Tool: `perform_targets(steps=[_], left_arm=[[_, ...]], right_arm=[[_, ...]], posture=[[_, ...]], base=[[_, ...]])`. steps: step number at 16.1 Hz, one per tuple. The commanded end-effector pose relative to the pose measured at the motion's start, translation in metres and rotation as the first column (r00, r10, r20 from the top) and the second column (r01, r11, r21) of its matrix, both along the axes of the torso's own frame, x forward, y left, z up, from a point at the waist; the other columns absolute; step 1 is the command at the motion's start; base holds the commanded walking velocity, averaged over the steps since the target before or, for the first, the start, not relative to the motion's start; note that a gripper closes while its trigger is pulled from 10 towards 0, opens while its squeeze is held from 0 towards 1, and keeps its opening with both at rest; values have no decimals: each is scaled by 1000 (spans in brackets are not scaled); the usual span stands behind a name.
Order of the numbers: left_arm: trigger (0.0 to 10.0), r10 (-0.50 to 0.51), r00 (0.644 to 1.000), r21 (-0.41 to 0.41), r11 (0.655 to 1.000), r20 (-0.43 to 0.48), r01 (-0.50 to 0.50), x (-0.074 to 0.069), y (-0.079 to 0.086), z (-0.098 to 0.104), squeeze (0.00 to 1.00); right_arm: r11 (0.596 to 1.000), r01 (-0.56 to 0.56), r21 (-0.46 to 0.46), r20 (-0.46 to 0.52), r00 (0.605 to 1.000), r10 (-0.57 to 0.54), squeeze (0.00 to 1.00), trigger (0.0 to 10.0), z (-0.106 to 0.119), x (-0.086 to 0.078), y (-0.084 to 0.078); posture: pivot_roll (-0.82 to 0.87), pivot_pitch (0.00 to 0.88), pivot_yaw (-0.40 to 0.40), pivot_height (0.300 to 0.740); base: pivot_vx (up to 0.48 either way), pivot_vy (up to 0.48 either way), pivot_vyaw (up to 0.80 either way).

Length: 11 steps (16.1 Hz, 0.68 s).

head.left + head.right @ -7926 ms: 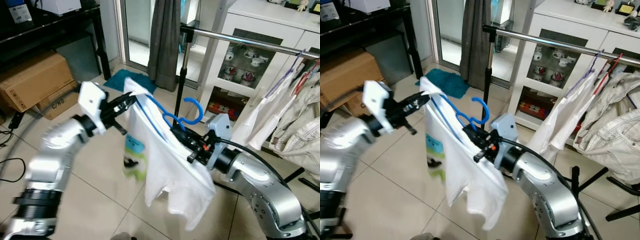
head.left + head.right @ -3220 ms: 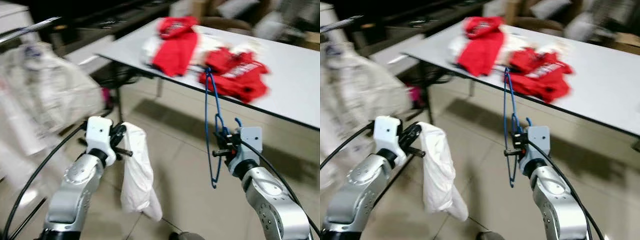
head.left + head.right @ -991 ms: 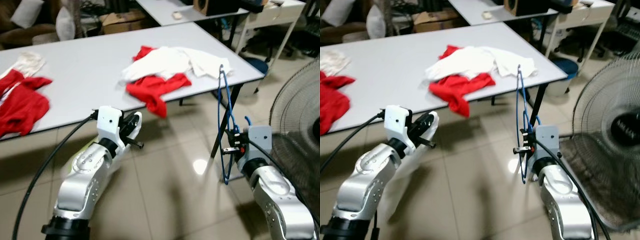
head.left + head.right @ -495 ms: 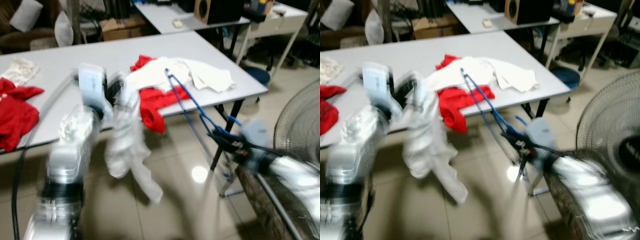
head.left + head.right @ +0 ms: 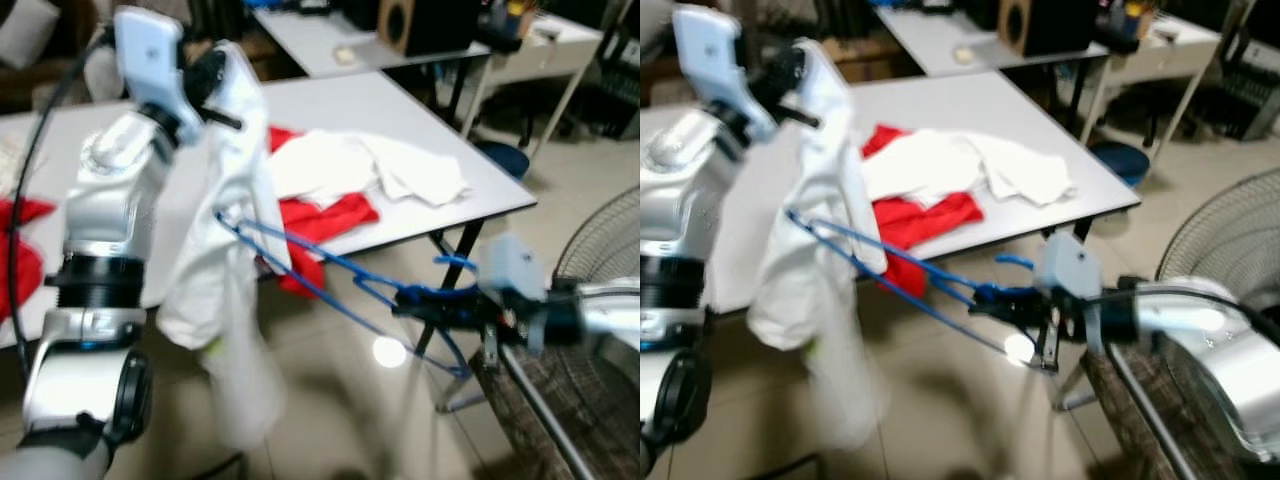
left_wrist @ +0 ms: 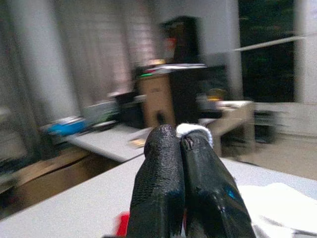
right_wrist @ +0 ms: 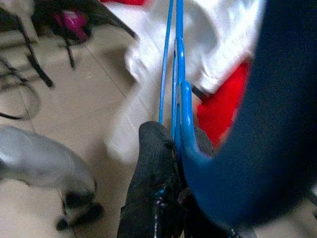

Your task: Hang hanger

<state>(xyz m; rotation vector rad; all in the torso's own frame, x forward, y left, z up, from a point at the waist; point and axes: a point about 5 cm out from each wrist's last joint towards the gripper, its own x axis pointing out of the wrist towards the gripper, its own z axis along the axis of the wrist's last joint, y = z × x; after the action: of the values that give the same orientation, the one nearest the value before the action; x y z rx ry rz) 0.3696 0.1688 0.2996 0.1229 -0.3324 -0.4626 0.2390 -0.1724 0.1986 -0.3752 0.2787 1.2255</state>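
Observation:
My left gripper (image 5: 222, 70) is raised high at the upper left, shut on the top of a white garment (image 5: 225, 260) that hangs down from it in front of the table. The left wrist view shows its fingers (image 6: 163, 173) pressed together with white cloth (image 6: 194, 130) at their tips. My right gripper (image 5: 415, 297) is low at the right, shut on the neck of a blue wire hanger (image 5: 320, 275). The hanger lies almost level, and its far end reaches leftward to the hanging garment. The right wrist view shows the blue hanger (image 7: 177, 89) clamped between the fingers (image 7: 151, 163).
A grey table (image 5: 420, 120) stands behind, with white clothes (image 5: 350, 165) and red clothes (image 5: 335, 215) heaped on it. A standing fan (image 5: 605, 250) is close at the right. A second desk with a speaker (image 5: 405, 20) stands further back. Tiled floor (image 5: 330, 400) lies below.
My left arm has lifted the white garment higher. The right gripper has swung the hanger down to nearly level, its far end now at the garment. The picture is less blurred.

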Motion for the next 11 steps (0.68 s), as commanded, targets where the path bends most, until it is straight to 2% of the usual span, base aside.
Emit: perform_targets(steps=[1,4,6,7,8,10,11], left_arm=[[10000,-27,998,-2,1000,58,27,-6,11,22,0],[10000,-124,988,33,992,90,121,-19,16,40,0],[10000,-204,974,105,975,97,194,-31,18,47,0],[10000,-213,972,112,973,96,202,-33,19,48,0],[10000,-223,970,123,970,100,210,-37,23,51,0],[10000,-245,963,119,965,114,232,-47,32,62,0],[10000,-266,953,115,961,146,251,-54,34,71,0]], right_arm=[[998,-47,-30,43,998,48,0,10000,7,10,5],[992,-97,-77,98,990,104,0,10000,20,33,12],[985,-121,-120,135,981,137,0,10000,31,56,19],[984,-125,-128,139,980,143,0,10000,33,59,20],[979,-137,-154,154,975,160,0,10000,39,71,23],[973,-45,-225,235,967,99,0,10000,54,106,25],[974,88,-208,337,941,-13,0,10000,71,127,27]], posture=[[-63,0,18,740],[-41,0,0,740],[-31,0,-12,740],[-27,0,-18,740],[-19,0,-28,740],[-5,0,-41,740],[-5,0,-41,740]], base=[[394,0,0],[393,0,0],[392,0,0],[394,0,0],[394,0,0],[386,0,0],[382,0,0]])
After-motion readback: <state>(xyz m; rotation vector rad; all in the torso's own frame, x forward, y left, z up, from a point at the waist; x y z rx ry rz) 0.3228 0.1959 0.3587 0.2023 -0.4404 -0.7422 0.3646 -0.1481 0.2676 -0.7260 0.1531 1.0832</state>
